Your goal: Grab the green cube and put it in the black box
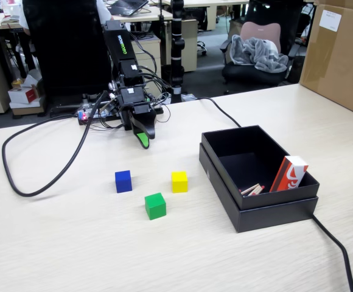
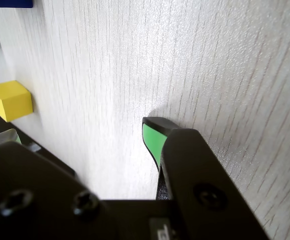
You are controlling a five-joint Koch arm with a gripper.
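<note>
Sitting on the pale wood-grain bench [image 1: 73,243], small matte green cube [image 1: 155,205]: nearer the camera than the yellow cube [image 1: 179,181], well apart from the shallow black box [image 1: 219,173]. Probably light, rigid, unslippery; best pinched across opposite flat faces. Green-tipped tool [image 1: 143,139] empty; jaw gap impossible to tell.

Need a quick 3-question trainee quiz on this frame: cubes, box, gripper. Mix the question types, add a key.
1. True or false: the green cube already lies inside the black box.
2. In the fixed view, which cube sits nearest the box? A) the blue cube B) the yellow cube C) the green cube
3. Fill in: the gripper hangs above the table, holding ____.

Key: 1 false, it sits on the table in front of the other two cubes. 2 B. 3 nothing; it is well clear of all three cubes, though whether its jaws are open cannot be told.
</note>
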